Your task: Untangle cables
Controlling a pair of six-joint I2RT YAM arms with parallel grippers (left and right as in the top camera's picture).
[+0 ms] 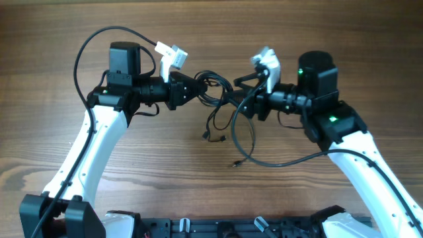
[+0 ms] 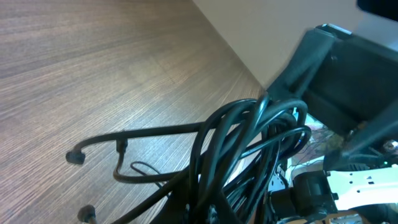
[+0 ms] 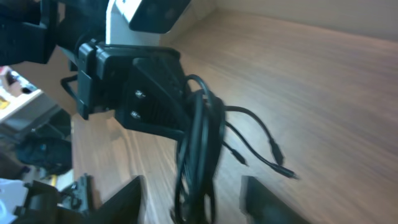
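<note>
The cables are a tangled bundle of thin black cords held above the table between my two grippers. My left gripper is shut on the bundle; in the left wrist view the cords rise from its jaws. My right gripper is open. In the right wrist view its two fingers stand apart with the hanging cords between them. Loose ends with small plugs hang above the wood, and another plug hangs nearer the front.
The wooden table lies under both arms. A thicker black arm cable loops from the right arm over the table. Another arm cable arcs over the left arm. A black rail runs along the front edge.
</note>
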